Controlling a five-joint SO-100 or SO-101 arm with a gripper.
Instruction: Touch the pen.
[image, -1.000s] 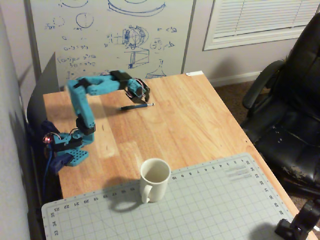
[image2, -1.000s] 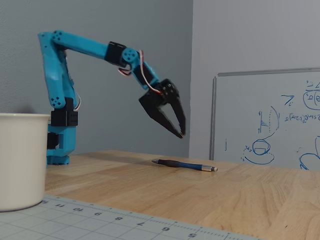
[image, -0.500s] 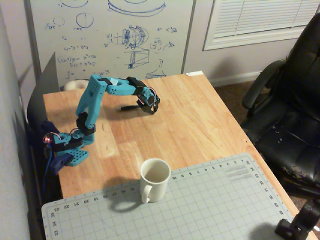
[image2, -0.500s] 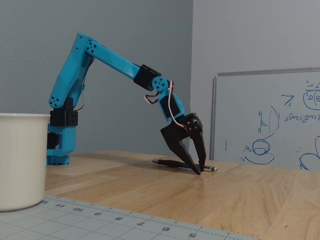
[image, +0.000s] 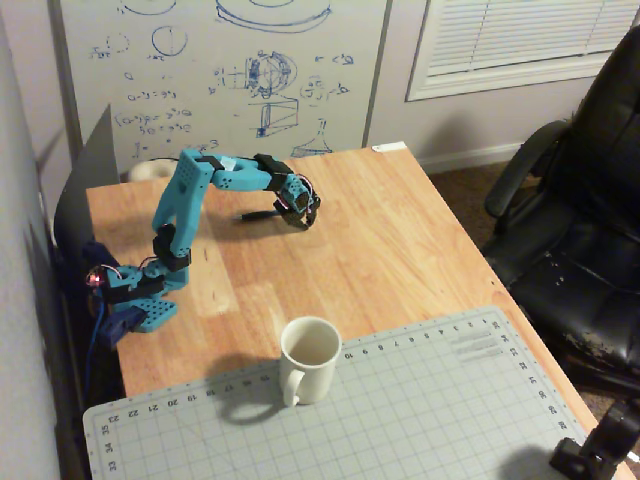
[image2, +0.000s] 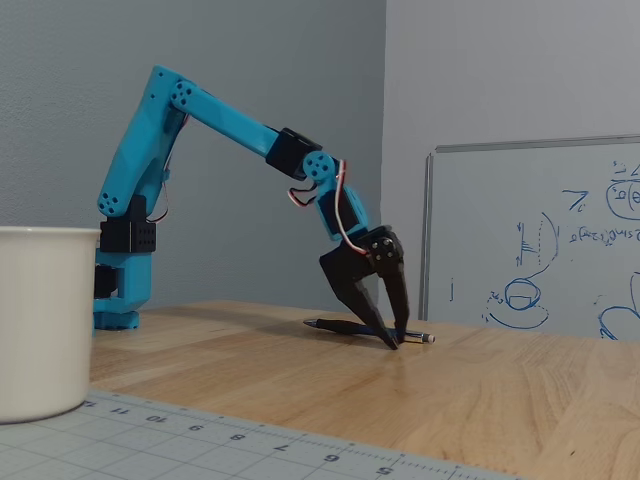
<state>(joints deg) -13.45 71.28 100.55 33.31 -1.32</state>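
The pen (image2: 340, 326) lies flat on the wooden table (image2: 480, 390), thin and dark with a silvery end pointing right in the low fixed view. My blue arm reaches out and down over it. The gripper (image2: 394, 342) points at the table with its black fingertips together, resting right at the pen near its silvery end. In the high fixed view the gripper (image: 303, 221) covers the pen's right part, and only the pen's dark left half (image: 257, 214) shows. Whether the tips pinch the pen or only touch it does not show.
A white mug (image: 310, 357) stands on a grey cutting mat (image: 430, 400) at the table's near end; the mug (image2: 45, 320) fills the left of the low view. A whiteboard (image: 220, 70) leans behind the table. A black office chair (image: 580, 220) sits to the right.
A second ago the gripper hung above the pen; the arm then stretched forward and lowered its tips onto the pen. Over the last half second it barely moved.
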